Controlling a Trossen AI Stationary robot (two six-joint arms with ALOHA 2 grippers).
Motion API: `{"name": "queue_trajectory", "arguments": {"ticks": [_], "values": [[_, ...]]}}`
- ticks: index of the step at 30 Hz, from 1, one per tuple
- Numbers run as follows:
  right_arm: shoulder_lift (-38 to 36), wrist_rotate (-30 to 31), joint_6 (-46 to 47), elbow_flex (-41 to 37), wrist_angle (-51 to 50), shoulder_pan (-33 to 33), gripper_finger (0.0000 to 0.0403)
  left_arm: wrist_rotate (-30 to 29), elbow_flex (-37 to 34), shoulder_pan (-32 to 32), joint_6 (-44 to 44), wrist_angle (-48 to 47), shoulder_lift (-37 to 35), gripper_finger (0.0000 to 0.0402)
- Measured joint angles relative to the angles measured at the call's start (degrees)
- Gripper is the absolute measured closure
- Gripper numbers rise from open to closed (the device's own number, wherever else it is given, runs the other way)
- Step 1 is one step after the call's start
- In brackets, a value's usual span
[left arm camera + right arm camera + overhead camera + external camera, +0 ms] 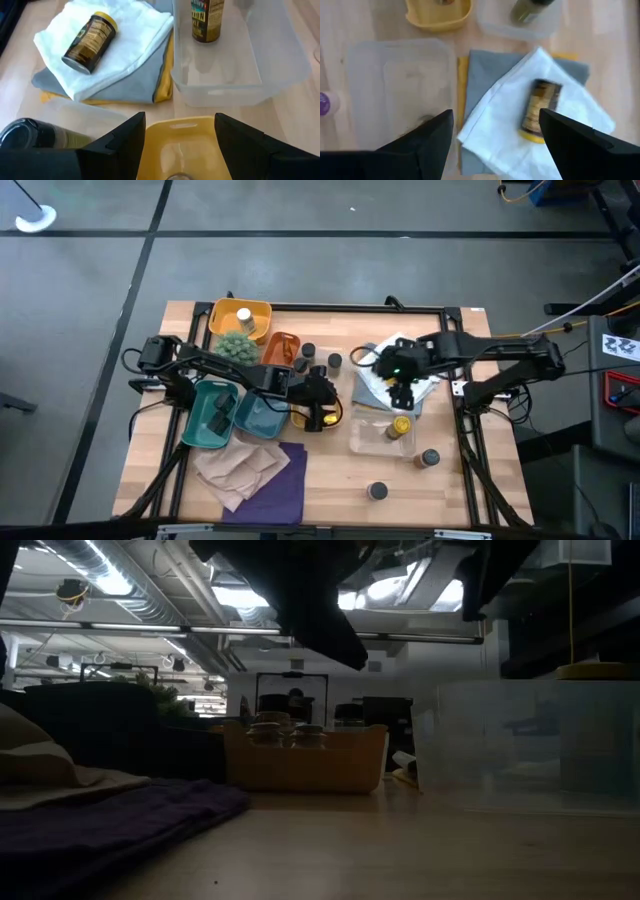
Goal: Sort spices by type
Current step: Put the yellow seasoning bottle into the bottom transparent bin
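Yellow-lidded spice jar (538,112) lying on white cloth (560,135) near table's right edge — right gripper (495,145) above it, left gripper (177,145) over yellow tray (175,150), both released.

Two arms (215,365), two teal trays (212,416), two clear trays (370,442)

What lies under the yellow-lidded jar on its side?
The jar rests on a folded white cloth, which lies on a grey cloth with yellow cloth peeking out beneath. Anything further below is covered.
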Motion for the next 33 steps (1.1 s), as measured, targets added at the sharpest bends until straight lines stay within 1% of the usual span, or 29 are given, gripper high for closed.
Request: {"name": "queue_trajectory", "arguments": {"ticks": [3, 7, 14, 18, 23, 25, 29, 31, 33], "values": [[-4.2, 2.0, -0.8, -3.4, 3.2, 0.0, 0.0111, 0.0, 0.0, 0.0, 0.1, -0.3, 0.0, 0.018], [-9.6, 5.0, -0.1, -10.7, 6.8, 0.0, 0.0111, 0.0, -0.2, 0.0, -0.1, -0.1, 0.0, 0.018], [-16.5, 14.6, 7.2, -23.6, 10.1, 0.0, 0.0111, 0.0, -0.3, 0.0, -0.2, -0.2, 0.0, 0.018], [-19.8, 17.6, 11.7, -30.2, 12.0, 0.0, 0.0111, 0.0, -0.3, 0.0, -0.2, -0.1, 0.0, 0.018], [-26.0, 17.5, 11.4, -37.8, 17.5, -0.8, 0.0111, 0.0, -0.3, 0.0, -0.2, -0.1, 0.0, 0.018], [-29.3, 17.0, 11.6, -40.7, 19.5, -2.6, 0.0111, 0.0, -0.3, 0.0, -0.2, -0.1, 0.0, 0.018], [-36.3, 13.1, 13.8, -45.5, 23.3, -7.8, 0.0111, 0.0, -0.3, 0.0, -0.1, 0.0, 0.0, 0.018], [-39.2, 11.5, 14.0, -47.9, 27.3, -9.8, 0.0111, 0.0, -0.3, 0.0, -0.1, 0.1, 0.0, 0.018], [-40.9, 11.5, 15.4, -50.6, 31.1, -11.2, 0.0111, 0.0, -0.3, 0.0, -0.1, 0.5, 0.0, 0.018]]}}
